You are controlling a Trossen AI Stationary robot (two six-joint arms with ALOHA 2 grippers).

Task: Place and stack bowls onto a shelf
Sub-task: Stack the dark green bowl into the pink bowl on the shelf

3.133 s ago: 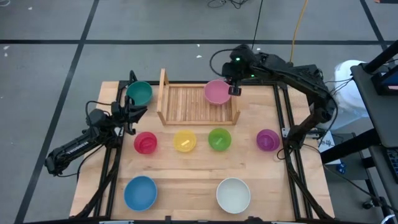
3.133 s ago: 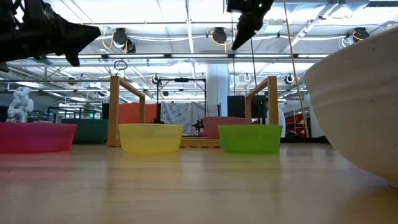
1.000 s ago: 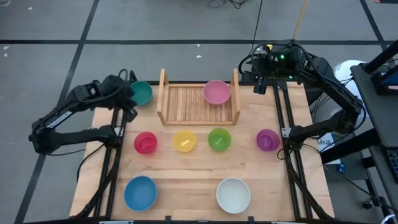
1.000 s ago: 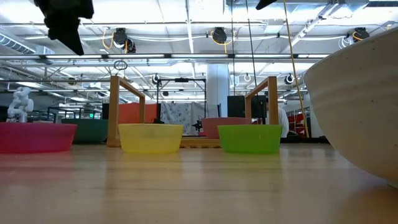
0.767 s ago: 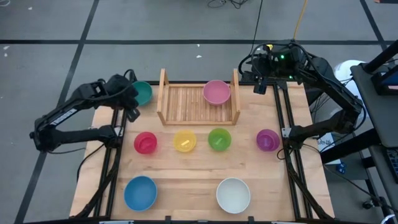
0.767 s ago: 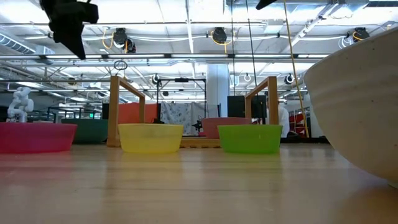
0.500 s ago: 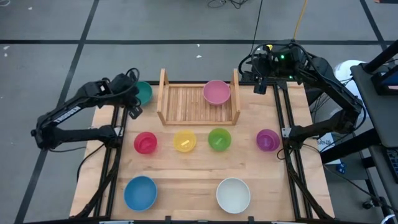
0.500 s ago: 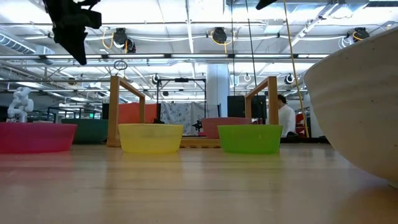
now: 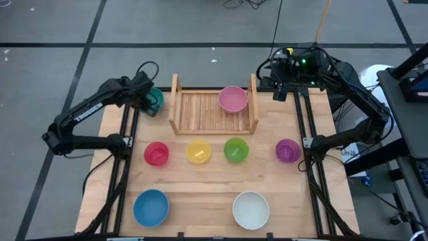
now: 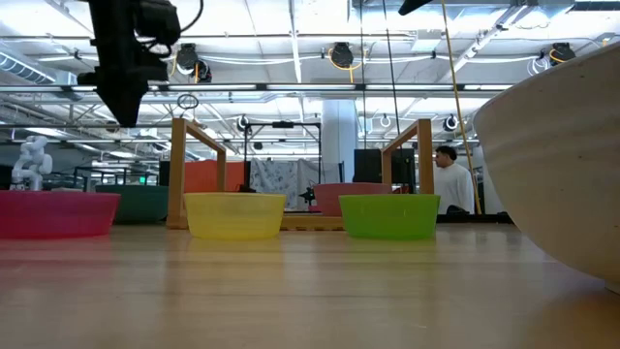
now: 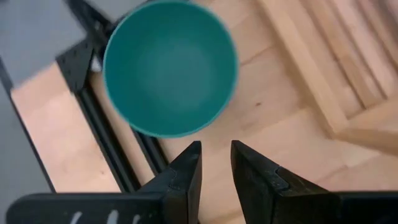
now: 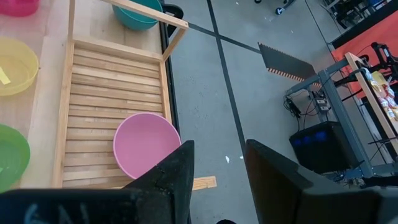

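Shelf: you see the shelf [image 9: 213,110] at the table's far edge, slatted base between two upright side boards
Pink bowl: the pink bowl [image 9: 233,100] sits on the slats at the shelf's right end, alone, nothing stacked in it
Teal bowl: the teal green bowl [image 11: 170,67] rests on the table just left of the shelf's left board
Left gripper: your left gripper [image 11: 216,163] hangs above the teal bowl's rim, fingers parted a little, holding nothing
Right gripper: your right gripper [image 12: 214,165] waits off the shelf's right side, fingers apart and empty
Middle row: red bowl [image 9: 156,153], yellow bowl [image 9: 198,151], light green bowl [image 9: 236,149], purple bowl [image 9: 287,150]
Near row: blue bowl [image 9: 150,207], white bowl [image 9: 251,209]
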